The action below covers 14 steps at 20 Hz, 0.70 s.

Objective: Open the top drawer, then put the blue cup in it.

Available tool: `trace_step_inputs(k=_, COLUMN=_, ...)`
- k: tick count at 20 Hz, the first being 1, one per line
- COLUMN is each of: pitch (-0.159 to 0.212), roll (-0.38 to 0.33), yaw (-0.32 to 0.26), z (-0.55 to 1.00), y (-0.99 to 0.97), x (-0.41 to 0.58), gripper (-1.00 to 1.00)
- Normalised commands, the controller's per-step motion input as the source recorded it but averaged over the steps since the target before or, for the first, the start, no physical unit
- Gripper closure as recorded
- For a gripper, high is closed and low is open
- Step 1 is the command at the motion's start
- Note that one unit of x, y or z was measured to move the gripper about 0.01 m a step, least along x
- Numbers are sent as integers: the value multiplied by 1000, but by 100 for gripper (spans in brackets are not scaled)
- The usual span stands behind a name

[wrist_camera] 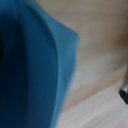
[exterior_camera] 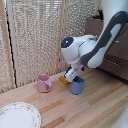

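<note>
The blue cup (exterior_camera: 77, 86) stands upright on the wooden surface, right of the pink mug. My gripper (exterior_camera: 75, 76) reaches down onto the cup's rim, and its fingers are open, though their exact spacing is unclear. In the wrist view the blue cup (wrist_camera: 35, 70) fills most of the picture, very close and blurred, with one dark fingertip (wrist_camera: 123, 95) at the edge. The dark brown dresser (exterior_camera: 119, 50) stands at the exterior view's right, largely hidden by my arm. I cannot make out how its top drawer stands.
A pink mug (exterior_camera: 43, 83) stands to the exterior view's left of the blue cup. A white plate (exterior_camera: 18, 115) lies at the front left. A small orange object (exterior_camera: 63, 79) lies beside the blue cup. A woven screen (exterior_camera: 35, 35) closes off the back.
</note>
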Motion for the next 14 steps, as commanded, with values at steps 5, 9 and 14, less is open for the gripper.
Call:
trace_step_inputs(k=5, pitch=96, roll=179, yaw=-30, z=-336, y=-21, x=402, gripper=-100)
trace_step_inputs(k=9, pitch=49, roll=54, yaw=-73, z=-278, y=-54, x=31, gripper=-100)
trace_step_inputs(k=14, pitch=57, roll=58, yaw=-65, z=-184, y=-10, x=0, gripper=100)
